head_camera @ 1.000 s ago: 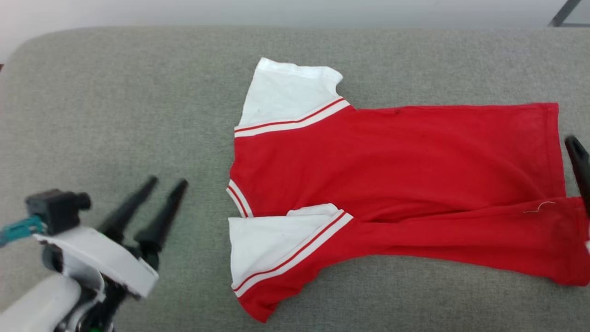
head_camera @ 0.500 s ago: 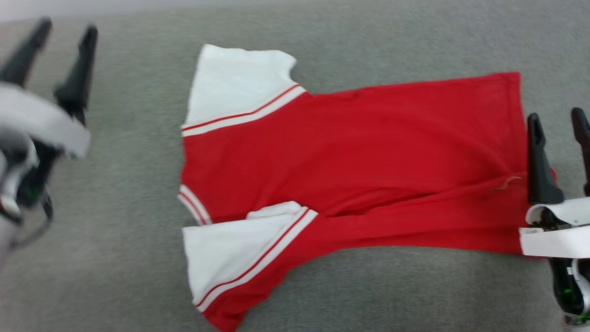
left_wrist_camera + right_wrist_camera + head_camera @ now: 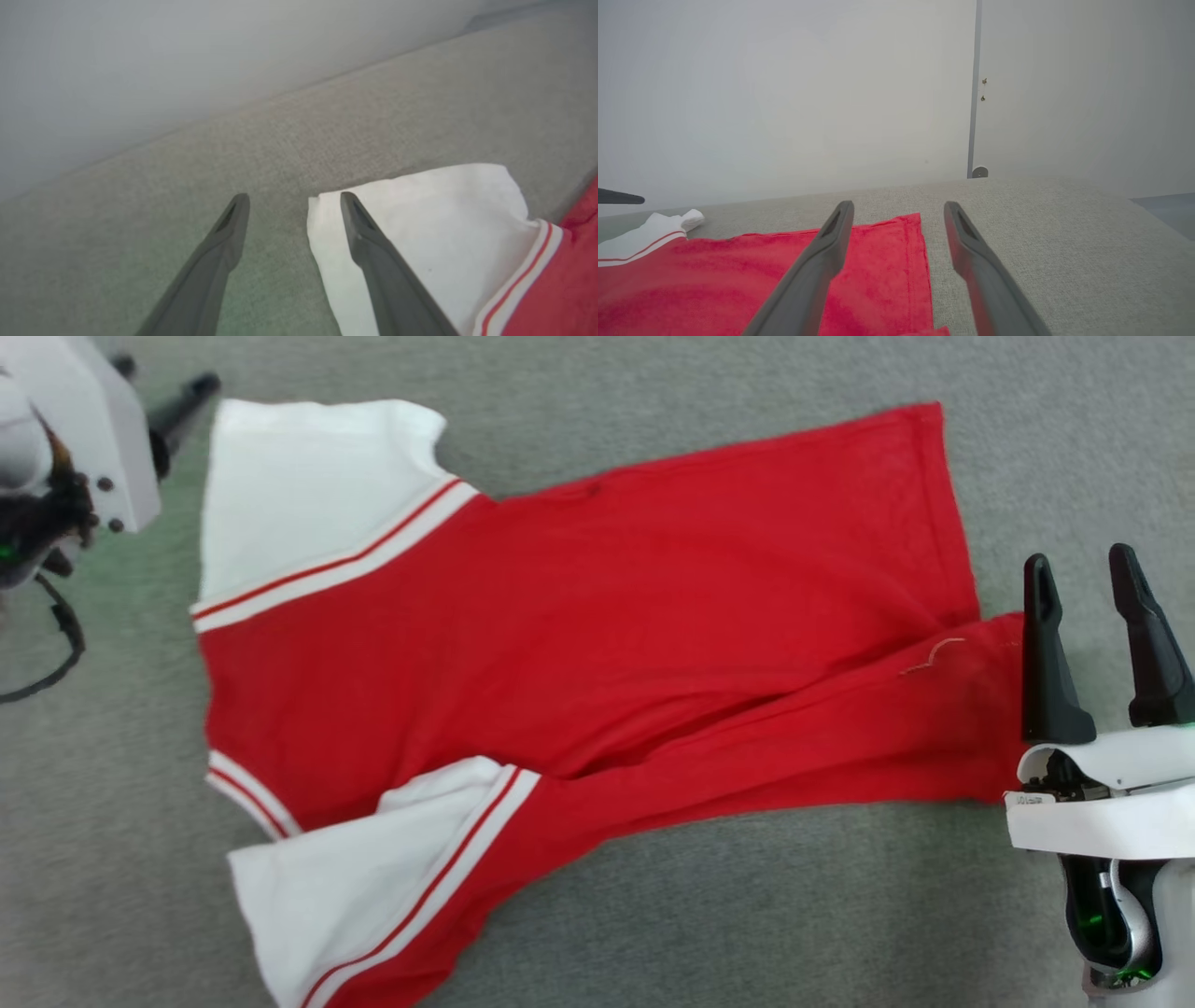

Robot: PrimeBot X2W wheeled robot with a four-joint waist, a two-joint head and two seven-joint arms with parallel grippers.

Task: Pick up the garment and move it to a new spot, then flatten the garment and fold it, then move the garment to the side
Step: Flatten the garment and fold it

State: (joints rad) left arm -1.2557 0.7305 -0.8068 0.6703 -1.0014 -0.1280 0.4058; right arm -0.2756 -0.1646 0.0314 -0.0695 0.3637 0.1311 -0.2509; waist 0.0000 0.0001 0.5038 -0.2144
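Near sleeve of garment (image 3: 579,644) cut off below; left gripper (image 3: 290,201) and right gripper (image 3: 1078,569) gape empty

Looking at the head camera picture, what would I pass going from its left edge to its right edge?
Left gripper, open → garment, its white sleeves first, then the red body and hem → right gripper, open. All of it lies over the grey surface.

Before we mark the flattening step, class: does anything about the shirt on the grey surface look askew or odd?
Yes. The garment is not flat: its near side is folded over along a long diagonal crease running from the near white sleeve to the hem. A loose pale thread curls by that hem.
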